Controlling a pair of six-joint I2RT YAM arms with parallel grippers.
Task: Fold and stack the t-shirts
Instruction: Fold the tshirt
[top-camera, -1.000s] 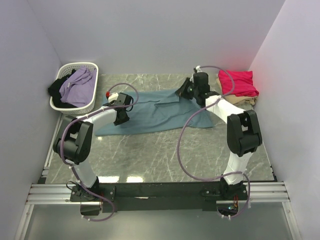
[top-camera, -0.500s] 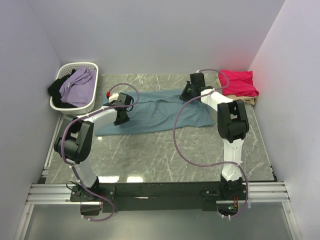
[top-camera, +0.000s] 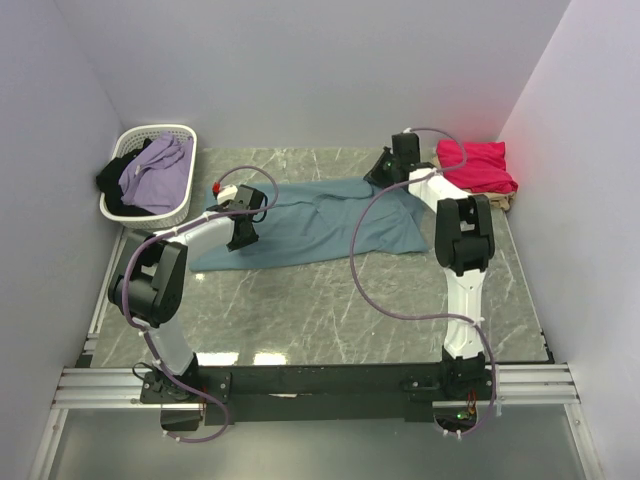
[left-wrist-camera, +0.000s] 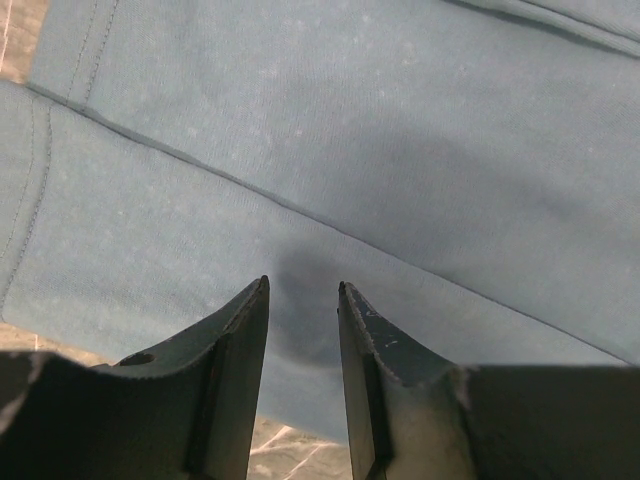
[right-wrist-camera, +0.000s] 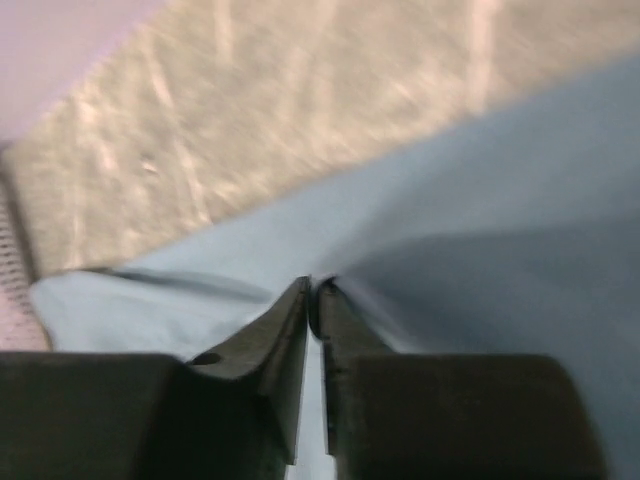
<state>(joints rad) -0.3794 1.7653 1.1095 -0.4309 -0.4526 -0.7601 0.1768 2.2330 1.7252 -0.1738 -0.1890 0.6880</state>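
The dusty teal-blue t-shirt (top-camera: 310, 225) lies spread across the middle of the table. My left gripper (top-camera: 243, 240) is open and empty, low over the shirt's left part; the left wrist view shows the cloth (left-wrist-camera: 350, 130) under the fingertips (left-wrist-camera: 302, 290). My right gripper (top-camera: 378, 172) is shut on the shirt's far right edge; the right wrist view shows cloth (right-wrist-camera: 500, 230) pinched between the tips (right-wrist-camera: 312, 290). The crimson-pink t-shirt (top-camera: 478, 165) lies folded on the pale beige one (top-camera: 500, 203) at the far right.
A white slatted basket (top-camera: 128, 140) with purple and black clothes stands at the far left. Walls close the table on the left, back and right. Purple cables hang from both arms over the table.
My right arm has swung so its elbow is nearer the wall, and its gripper has pulled the shirt's far edge slightly back and right. The fold there has flattened. The left arm is still.
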